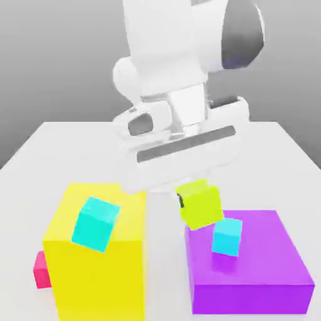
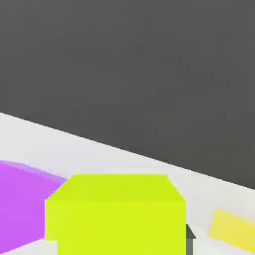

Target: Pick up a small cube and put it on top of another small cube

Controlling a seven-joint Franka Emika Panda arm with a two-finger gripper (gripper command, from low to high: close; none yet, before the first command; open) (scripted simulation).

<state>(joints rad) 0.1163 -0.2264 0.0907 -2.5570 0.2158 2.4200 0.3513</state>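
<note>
One lime-green matte rigid cube (image 1: 200,204) — gripped in closed fingers (image 1: 180,200).
Probably light, stiff; best pinched mid-face — flat sides could slip if caught near an edge.

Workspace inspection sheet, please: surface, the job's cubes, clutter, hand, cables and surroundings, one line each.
Surface: pale, plain top
Job's cubes: lime cube held up in the hand, tilted; small cyan cube on the purple block; not stacked yet
Clutter: yellow block with bigger cyan cube on top; pink-red cube beside the yellow block, partly hidden
Hand: shut on the lime cube
Cables: nothing seen
Surroundings: plain grey background
</note>
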